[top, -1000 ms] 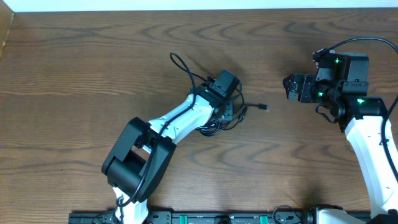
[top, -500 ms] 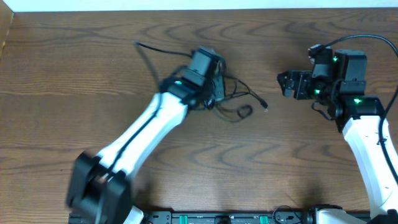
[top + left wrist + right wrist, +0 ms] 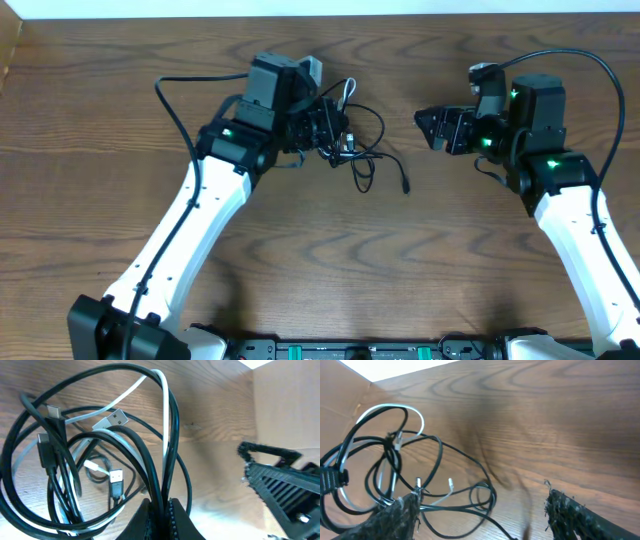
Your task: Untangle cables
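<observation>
While left jaws pinch them, black cables point(image 3: 47, 452) plus one white — looped, tangled, plugs loose — right jaws spread.

The overhead camera looked straight down on the table point(image 3: 300, 260), the cables point(image 3: 345, 148) small. The left wrist camera sat right against the cables, facing past them to the right gripper point(image 3: 425, 130). The right wrist camera faced them low, from farther off. All shared the cables.
</observation>
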### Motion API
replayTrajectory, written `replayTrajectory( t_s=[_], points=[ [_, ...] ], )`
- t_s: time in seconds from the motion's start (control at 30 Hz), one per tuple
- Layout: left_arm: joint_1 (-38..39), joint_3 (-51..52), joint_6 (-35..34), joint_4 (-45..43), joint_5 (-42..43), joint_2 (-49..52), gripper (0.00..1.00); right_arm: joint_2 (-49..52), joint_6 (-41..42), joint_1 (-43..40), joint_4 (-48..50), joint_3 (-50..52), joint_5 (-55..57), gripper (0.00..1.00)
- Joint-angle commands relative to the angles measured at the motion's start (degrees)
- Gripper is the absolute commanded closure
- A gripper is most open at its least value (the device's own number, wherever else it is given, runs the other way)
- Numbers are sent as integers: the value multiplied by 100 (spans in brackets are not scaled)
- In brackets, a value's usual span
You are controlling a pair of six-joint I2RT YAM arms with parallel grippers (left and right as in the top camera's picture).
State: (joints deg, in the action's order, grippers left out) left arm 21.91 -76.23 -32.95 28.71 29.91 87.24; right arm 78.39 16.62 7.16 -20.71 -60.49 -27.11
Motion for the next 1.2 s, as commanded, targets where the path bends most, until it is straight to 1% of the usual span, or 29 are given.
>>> replayTrajectory(
  t_s=[0.0, 0.1, 0.27, 0.43, 0.57, 0.6, 0.7, 0.73, 0.77, 0.87, 0.97, 1.03, 1.17],
  points=[
    [-197, -61, -37, -42, 863, -39, 93, 52, 553, 157, 116, -122, -142, 25],
    [-256, -61, -37, -79, 1154, -39, 93, 109, 894, 245, 352, -122, -286, 28],
    [-256, -61, -35, -81, 1163, -39, 93, 260, 1484, 424, 481, -122, -378, 30],
    [-256, -61, -37, -120, 1054, -39, 92, 612, 1766, 577, 535, -122, -901, 32],
    [-256, -61, -35, -120, 990, -39, 93, 896, 2017, 782, 859, -122, -1088, 32],
    [-256, -61, -35, -118, 990, -39, 93, 988, 2070, 876, 977, -122, -1099, 36],
    [-256, -61, -33, -118, 949, -39, 92, 1084, 2116, 986, 1043, -122, -1073, 55],
    [-258, -61, -7, -118, 868, -39, 92, 1088, 2079, 988, 1008, -122, -1023, 64],
    [-262, -61, 15, -116, 798, -39, 93, 1088, 2017, 973, 977, -122, -975, 69],
    [-339, -61, 479, -68, 345, -39, 92, 1071, 1648, 691, 866, -122, -905, 98],
    [-520, -61, 765, 72, -149, -39, 93, 988, 1320, 166, 446, -129, -905, 99],
    [-739, -61, 789, 216, -529, -39, 92, 896, 1019, -238, 175, -133, -905, 99],
    [-1036, -61, 960, 317, -579, -39, 93, 708, 590, -636, -20, -133, -903, 99]
  ],
)
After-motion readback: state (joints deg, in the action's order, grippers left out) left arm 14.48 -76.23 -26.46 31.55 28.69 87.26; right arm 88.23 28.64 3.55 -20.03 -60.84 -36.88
